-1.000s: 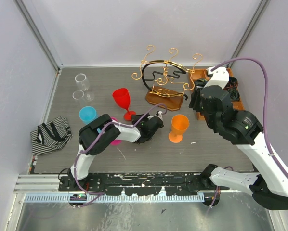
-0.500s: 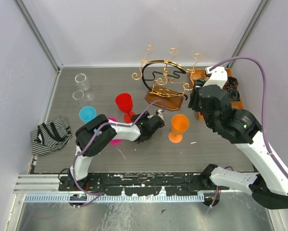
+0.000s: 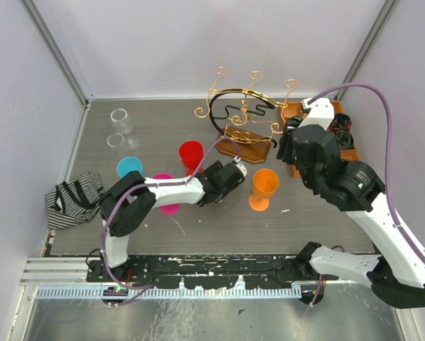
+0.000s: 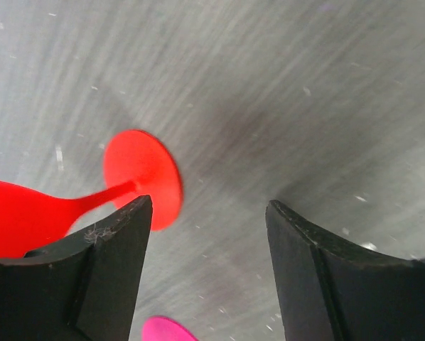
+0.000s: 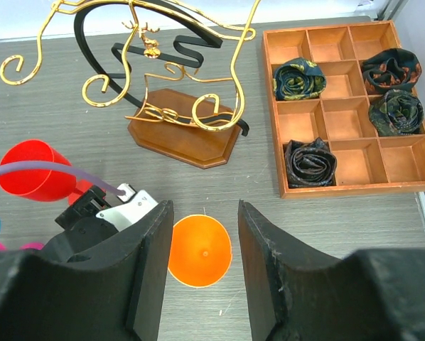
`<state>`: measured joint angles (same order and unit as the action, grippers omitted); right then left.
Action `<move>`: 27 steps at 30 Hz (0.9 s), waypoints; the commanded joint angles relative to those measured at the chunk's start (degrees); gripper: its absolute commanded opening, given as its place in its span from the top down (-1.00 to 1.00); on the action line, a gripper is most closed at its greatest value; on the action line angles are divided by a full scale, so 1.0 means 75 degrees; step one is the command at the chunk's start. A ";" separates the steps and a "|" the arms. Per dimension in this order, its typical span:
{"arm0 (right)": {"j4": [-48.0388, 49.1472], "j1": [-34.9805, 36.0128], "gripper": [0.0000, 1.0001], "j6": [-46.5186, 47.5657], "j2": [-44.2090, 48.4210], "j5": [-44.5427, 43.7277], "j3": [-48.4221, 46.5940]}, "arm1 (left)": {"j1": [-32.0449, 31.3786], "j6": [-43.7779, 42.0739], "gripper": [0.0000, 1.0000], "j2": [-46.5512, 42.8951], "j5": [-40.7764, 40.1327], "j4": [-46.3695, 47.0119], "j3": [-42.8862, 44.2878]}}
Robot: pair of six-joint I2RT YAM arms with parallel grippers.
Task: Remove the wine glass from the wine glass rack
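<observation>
- The red wine glass (image 3: 191, 153) stands upright on the tabletop (image 3: 219, 222), off the wine glass rack (image 3: 246, 148) and just beside its base on the left arm's side. The stem axis is vertical.
- We see no glass hanging on the rack.
- The left pincer (image 4: 209, 206) has its jaws well apart with nothing between them. In the wrist view the glass's foot lies just outside one finger, not in the gap.
- The left arm is the nearer. We judge any retreat should lead away from the foot.
- The right pincer (image 5: 205, 209) is part-open and empty, above an orange glass (image 3: 265, 183).
</observation>
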<state>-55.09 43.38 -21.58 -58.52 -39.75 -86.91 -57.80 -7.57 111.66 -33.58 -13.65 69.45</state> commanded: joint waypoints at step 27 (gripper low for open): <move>0.0935 -0.3511 -1.00 0.0234 -0.2394 0.5471 -0.1709 | 0.1612 0.3006 -0.99 -0.4759 0.2046 -0.3973 0.2843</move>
<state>-52.31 21.19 -21.04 -74.46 -12.47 -95.94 -53.12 11.25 77.17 -15.00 -35.62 85.23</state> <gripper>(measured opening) 0.999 0.922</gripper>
